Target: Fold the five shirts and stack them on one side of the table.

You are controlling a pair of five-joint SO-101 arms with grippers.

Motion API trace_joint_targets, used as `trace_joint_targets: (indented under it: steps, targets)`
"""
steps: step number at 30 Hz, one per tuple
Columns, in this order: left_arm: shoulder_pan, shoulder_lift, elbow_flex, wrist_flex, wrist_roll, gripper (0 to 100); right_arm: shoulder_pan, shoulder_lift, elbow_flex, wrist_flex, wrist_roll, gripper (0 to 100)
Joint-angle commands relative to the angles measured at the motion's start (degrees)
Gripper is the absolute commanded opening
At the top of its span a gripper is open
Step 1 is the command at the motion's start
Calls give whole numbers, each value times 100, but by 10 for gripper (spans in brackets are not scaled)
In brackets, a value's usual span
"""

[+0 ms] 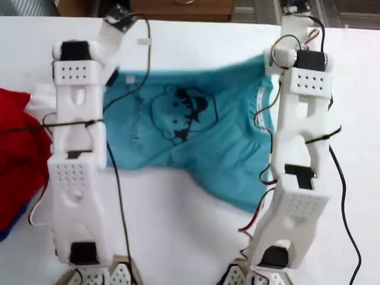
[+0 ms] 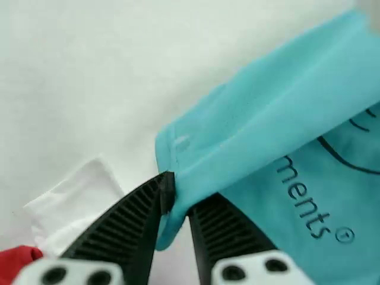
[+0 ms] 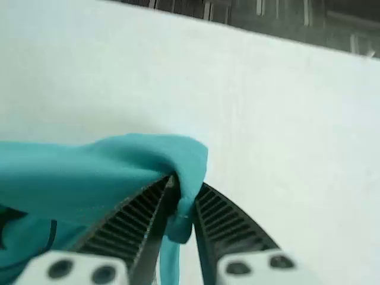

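Teal shirt (image 1: pixel 196 136) lay print-up on the table (image 1: pixel 178 237), spread between the two arms. Each arm held one end of the shirt's far edge. My read: pinching both ends kept that edge straight and taut so it could be carried over as one fold line, not bunch in the middle. That puts this early in a fold on this shirt, with nothing of it stacked yet.

Left gripper (image 2: pixel 175 196): jaws clamped on the shirt's corner, near the lettering. The hem ran between the ribbed pads and a small tuck of cloth poked out on the wrist side. The grip sat right at the edge, so it looked shallow and could slip.

Right gripper (image 3: pixel 181 196): jaws clamped on a rolled bunch of teal. The cloth bulged over the tips and a narrow strip hung down between the jaws. This bite looked deeper than the left one.

The shirt's near side sat flat on the table, with one part trailing toward the right arm's base.

Red shirt (image 1: pixel 18 160) was heaped at the table edge beside the left arm, probably unfolded. White cloth (image 1: pixel 38 95) lay just beside it, close to the left gripper but apart from the teal.
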Motion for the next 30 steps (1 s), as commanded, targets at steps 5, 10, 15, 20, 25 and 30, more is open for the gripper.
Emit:
trace_joint_targets:
  steps: [5,10,15,20,25,30]
  targets:
    - [-79,-79,-233,888,-132,25,198,-66,-273,1358,44,19]
    - [-62,-229,66,914,-123,25,198,-92,-281,2062,53,19]
    - [-44,-1134,1842,905,-176,25,171,-462,-229,2756,387,20]
    - [-88,-2224,3609,677,-193,26,295,-1086,149,2985,642,20]
    - [-176,-3270,5112,185,-202,26,286,-2176,2031,2818,791,20]
    - [-176,-4026,6492,-484,-501,26,312,-3626,4273,1895,1064,20]
